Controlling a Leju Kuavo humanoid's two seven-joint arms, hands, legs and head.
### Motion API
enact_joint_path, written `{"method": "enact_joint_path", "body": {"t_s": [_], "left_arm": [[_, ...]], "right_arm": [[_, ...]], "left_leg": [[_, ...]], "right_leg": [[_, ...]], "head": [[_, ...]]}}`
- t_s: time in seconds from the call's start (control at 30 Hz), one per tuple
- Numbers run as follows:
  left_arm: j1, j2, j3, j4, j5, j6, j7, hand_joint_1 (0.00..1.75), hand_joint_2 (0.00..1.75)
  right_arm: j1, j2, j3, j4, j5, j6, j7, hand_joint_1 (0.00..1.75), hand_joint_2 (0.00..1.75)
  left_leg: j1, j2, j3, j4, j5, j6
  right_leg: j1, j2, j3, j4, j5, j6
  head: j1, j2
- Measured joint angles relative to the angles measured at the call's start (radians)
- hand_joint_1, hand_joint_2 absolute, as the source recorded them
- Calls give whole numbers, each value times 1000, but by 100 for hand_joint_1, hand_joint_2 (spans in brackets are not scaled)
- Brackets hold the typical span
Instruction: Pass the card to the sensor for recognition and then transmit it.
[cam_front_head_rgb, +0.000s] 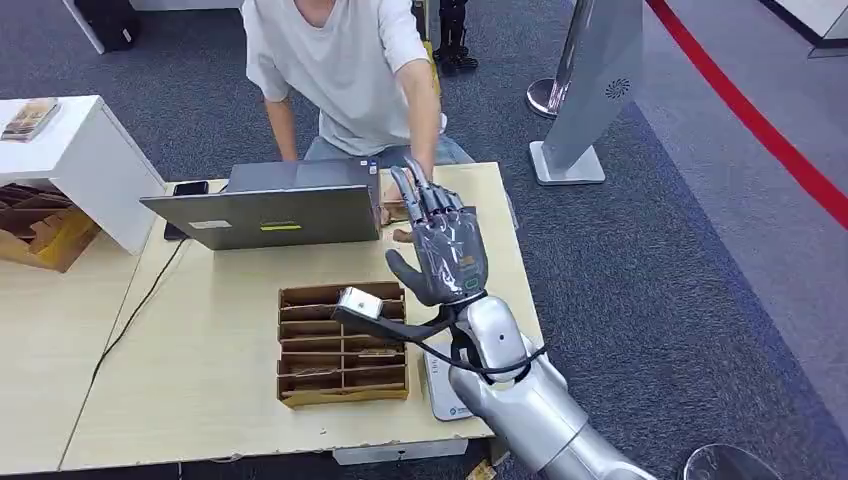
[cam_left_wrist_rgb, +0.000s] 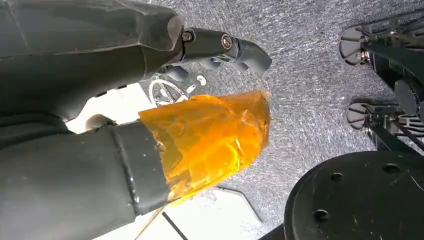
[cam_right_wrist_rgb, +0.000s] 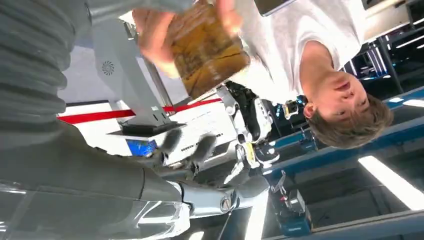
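Note:
My right hand (cam_front_head_rgb: 445, 250) is raised over the far right of the wooden table (cam_front_head_rgb: 200, 400), its fingers (cam_front_head_rgb: 420, 195) stretched toward a person in a white shirt (cam_front_head_rgb: 345, 65). It holds nothing. The person's hand (cam_right_wrist_rgb: 155, 37) grips a brown card (cam_right_wrist_rgb: 210, 47) just beyond my fingertips; in the head view the card (cam_front_head_rgb: 392, 207) peeks out beside them. The white sensor (cam_front_head_rgb: 442, 390) lies flat near the table's front edge, partly under my right forearm. My left hand (cam_left_wrist_rgb: 150, 125) hangs over grey carpet, its thumb wrapped in orange tape, and nothing is in it.
A cardboard slotted card box (cam_front_head_rgb: 340, 345) sits mid-table left of my right arm. A grey laptop (cam_front_head_rgb: 270, 205) and a phone (cam_front_head_rgb: 190, 188) stand behind it. A white cabinet (cam_front_head_rgb: 85, 160) is at the left, and a grey sign stand (cam_front_head_rgb: 590, 90) is at the back right.

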Motion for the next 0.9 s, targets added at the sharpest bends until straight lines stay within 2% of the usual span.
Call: {"method": "enact_joint_path", "body": {"t_s": [0.9], "left_arm": [[0, -10, 1, 0, 12, 8, 5, 0, 0]], "right_arm": [[12, 6, 21, -28, -27, 0, -31, 0, 175]], "left_leg": [[0, 0, 0, 0, 0, 0]], "right_leg": [[0, 0, 0, 0, 0, 0]], "head": [[0, 0]]}}
